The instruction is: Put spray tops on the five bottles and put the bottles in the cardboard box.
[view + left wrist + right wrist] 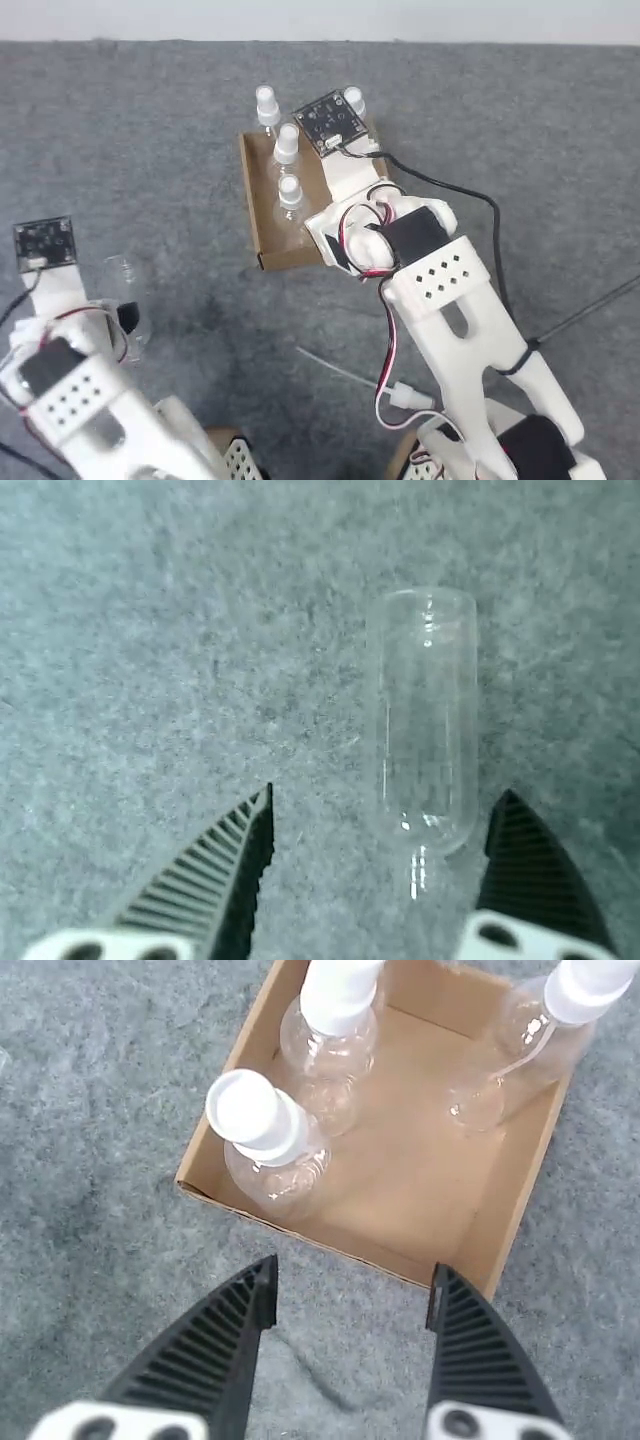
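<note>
Clear bottle [425, 720], a thin-walled, glossy plastic cylinder with one rounded end, rests on the grey, nubbly carpet [150, 630] closest to the robot, on its left. It sits between the black ribbed fingers of the left gripper [388, 798], much nearer one finger than the other. Those fingers are spread wide and grip nothing. The bottle lies on its side.

Farther out, the right gripper [354, 1268] hangs over the carpet just short of the near wall of the cardboard box [300, 1228]. Its toothed fingers are likewise parted and empty. The box is a shallow, square-cornered tray of matte brown board.

Four capped bottles [290, 190] are at the box. They have bulbous clear bodies and smooth white cylindrical spray tops. Three line up along one wall, and the fourth is at the opposite far corner. Whether the base of the farthest one in the row sits inside the box cannot be told.
</note>
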### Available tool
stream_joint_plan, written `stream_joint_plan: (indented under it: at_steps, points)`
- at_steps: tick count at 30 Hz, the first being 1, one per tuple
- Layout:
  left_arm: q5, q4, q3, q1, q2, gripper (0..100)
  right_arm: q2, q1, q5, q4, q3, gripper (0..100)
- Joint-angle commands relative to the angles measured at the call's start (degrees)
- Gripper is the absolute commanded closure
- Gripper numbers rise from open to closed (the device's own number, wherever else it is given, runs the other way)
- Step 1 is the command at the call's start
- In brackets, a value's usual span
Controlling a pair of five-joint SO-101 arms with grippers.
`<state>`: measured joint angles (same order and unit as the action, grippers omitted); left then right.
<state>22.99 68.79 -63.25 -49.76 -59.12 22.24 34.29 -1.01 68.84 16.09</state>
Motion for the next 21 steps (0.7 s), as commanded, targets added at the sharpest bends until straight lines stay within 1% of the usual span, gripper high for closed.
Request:
stream_joint_plan:
  at_steps: [1,9,21]
  points:
    - [0.44,-3.34,6.55,0.44,10.9,68,2.95,0.48,-0.7,-1.27,-0.79,80.8]
    - [0.18,-3.34,14.64,4.31,28.84,68,2.95,0.48,-0.7,-1.27,-0.7,80.8]
    - [0.35,-3.34,25.71,4.4,49.05,68,2.77,0.48,-0.7,-1.36,-0.7,80.7]
